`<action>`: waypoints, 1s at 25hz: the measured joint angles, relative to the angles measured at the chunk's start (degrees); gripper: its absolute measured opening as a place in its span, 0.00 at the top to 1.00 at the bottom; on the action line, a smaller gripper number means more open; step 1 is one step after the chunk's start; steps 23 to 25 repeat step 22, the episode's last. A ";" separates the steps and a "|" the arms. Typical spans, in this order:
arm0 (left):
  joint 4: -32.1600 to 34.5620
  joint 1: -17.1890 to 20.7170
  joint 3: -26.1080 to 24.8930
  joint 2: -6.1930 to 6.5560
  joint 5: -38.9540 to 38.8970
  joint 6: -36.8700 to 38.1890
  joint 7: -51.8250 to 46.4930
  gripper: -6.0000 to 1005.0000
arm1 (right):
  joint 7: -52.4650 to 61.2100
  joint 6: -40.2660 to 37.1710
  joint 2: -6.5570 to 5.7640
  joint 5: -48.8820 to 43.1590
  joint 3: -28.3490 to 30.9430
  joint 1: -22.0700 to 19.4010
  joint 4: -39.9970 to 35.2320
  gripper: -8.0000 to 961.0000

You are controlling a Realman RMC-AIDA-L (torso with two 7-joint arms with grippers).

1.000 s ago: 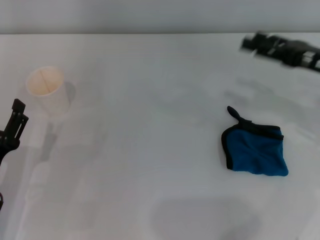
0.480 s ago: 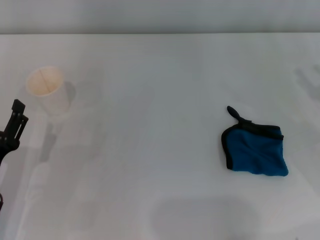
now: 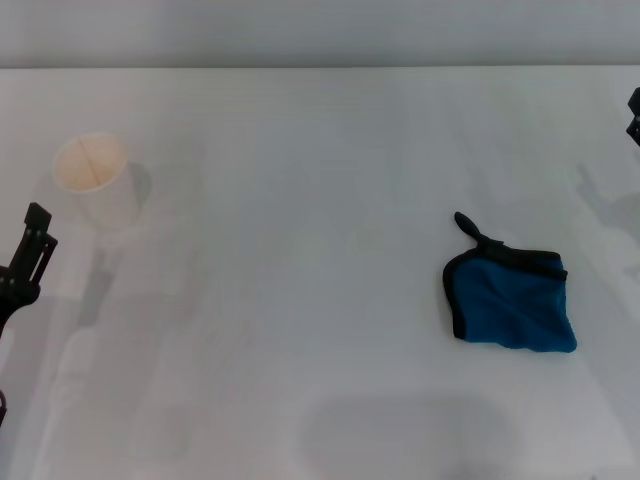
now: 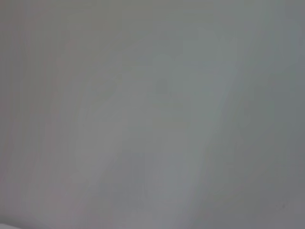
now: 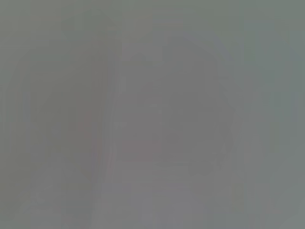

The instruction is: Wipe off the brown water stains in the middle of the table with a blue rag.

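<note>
The white table (image 3: 320, 150) fills the view. The blue rag (image 3: 512, 303) lies flat toward its right edge, untouched. A paper cup (image 3: 92, 180) stands near the left edge. The left gripper (image 3: 22, 265) hangs at the left edge, the right gripper (image 3: 634, 115) at the right edge; both are empty, but whether they are open or closed cannot be told.

It looks like a bare test bench, perhaps in a lab, though little shows. A plain white table (image 3: 330, 150) fills the view up to a grey wall (image 3: 320, 30). Only a paper cup (image 3: 95, 180) and a rag (image 3: 512, 305) lie on it.
</note>
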 joint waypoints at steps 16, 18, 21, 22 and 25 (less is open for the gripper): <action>0.00 -0.21 0.11 0.00 0.36 -0.33 -0.04 0.17 | 0.08 -0.26 0.03 0.64 0.09 -0.20 1.73 0.11; 0.00 -0.37 0.12 0.00 0.42 -0.33 0.17 0.17 | 0.74 -0.88 0.03 0.66 0.09 -0.40 1.75 0.11; 0.00 -0.52 0.11 0.00 0.44 -0.45 2.55 0.17 | 1.85 -1.21 0.03 0.67 0.09 -0.47 1.80 0.11; 0.00 -0.52 0.11 0.00 0.44 -0.45 2.55 0.17 | 2.01 -1.22 0.03 0.67 0.09 -0.49 1.82 0.11; 0.00 -0.52 0.11 0.00 0.44 -0.45 2.55 0.17 | 2.01 -1.22 0.03 0.67 0.09 -0.49 1.82 0.11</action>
